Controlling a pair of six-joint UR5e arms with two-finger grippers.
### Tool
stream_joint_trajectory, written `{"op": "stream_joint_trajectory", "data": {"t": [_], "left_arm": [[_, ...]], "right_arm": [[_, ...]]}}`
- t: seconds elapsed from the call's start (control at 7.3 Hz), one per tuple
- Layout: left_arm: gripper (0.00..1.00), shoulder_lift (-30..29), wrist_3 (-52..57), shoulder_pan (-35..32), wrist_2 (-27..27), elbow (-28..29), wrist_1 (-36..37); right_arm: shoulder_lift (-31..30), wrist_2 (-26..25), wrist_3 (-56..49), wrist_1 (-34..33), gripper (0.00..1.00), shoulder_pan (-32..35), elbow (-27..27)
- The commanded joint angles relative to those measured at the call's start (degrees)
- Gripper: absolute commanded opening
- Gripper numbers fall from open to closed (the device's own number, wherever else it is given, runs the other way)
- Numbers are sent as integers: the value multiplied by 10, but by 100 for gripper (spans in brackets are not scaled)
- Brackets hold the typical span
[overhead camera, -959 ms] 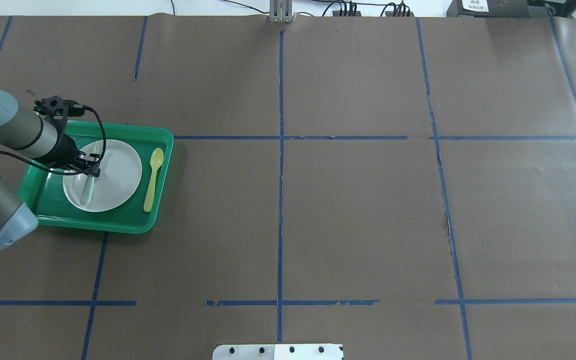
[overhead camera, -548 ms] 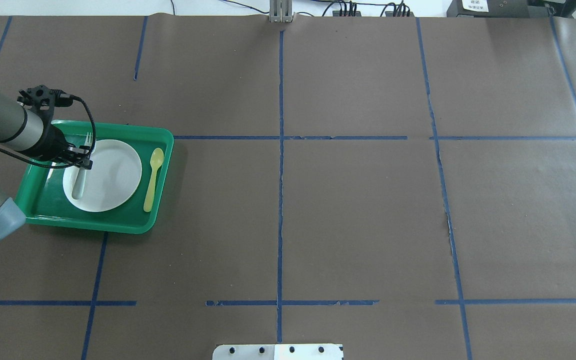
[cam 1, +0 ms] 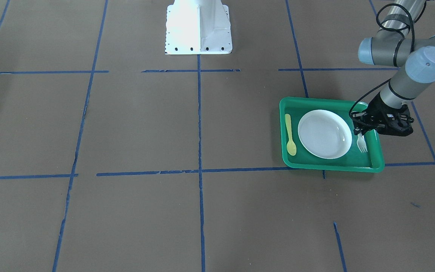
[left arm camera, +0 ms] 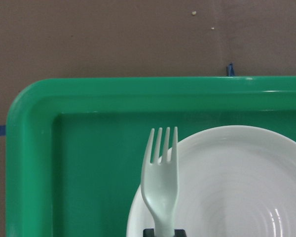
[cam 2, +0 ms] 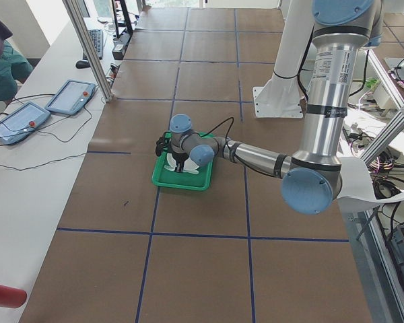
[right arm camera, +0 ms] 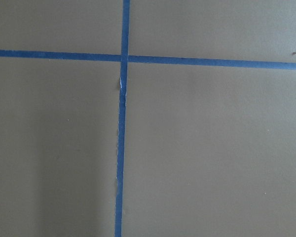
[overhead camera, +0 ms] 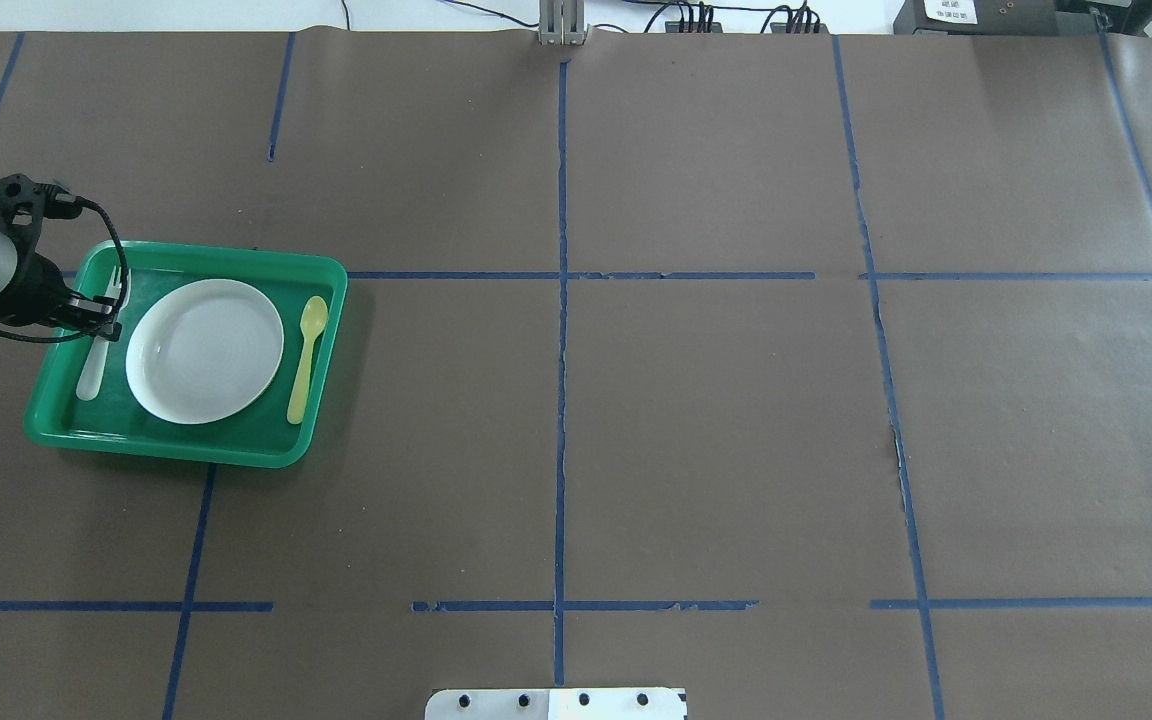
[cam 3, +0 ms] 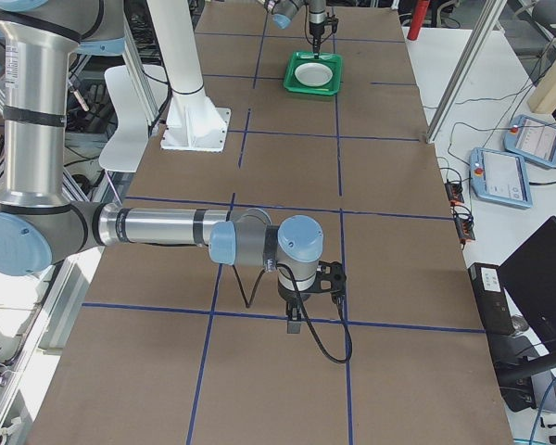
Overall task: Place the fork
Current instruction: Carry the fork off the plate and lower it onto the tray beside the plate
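The pale whitish fork (overhead camera: 91,370) hangs in my left gripper (overhead camera: 101,320), which is shut on its handle. It is over the left strip of the green tray (overhead camera: 186,455), just left of the white plate (overhead camera: 204,350), tines pointing to the far edge. The left wrist view shows the fork (left arm camera: 160,177) with its tines overlapping the plate rim (left arm camera: 246,182) and the tray (left arm camera: 29,148) below. The front view shows the fork (cam 1: 361,143) under the gripper (cam 1: 361,130). My right gripper (cam 3: 295,324) hangs over bare table far from the tray; I cannot tell if it is open.
A yellow-green spoon (overhead camera: 306,355) lies in the tray right of the plate. The table is brown paper with blue tape lines. The robot's white base (cam 1: 198,26) stands at mid table edge.
My left gripper has carried the fork leftward, from over the plate to over the tray's left strip beside the plate. Plate and spoon have not moved.
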Motion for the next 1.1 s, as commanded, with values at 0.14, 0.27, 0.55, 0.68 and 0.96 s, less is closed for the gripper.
{"op": "stream_joint_trajectory", "data": {"t": [0.14,0.27,0.55,0.68,0.96], "left_arm": [[99,3,14,3,3,16,-13],[100,3,26,2,4,17,-13],[100,-1,29,-16,-2,7,-12],[100,-1,70,-33,-3,-9,-5],[100,17,122,-71,-20,-68,37]], "right_arm": [[0,0,0,0,100,0,0],[0,0,1,0,100,0,0],[0,0,0,0,100,0,0],[0,0,0,0,100,0,0],[0,0,0,0,100,0,0]]}}
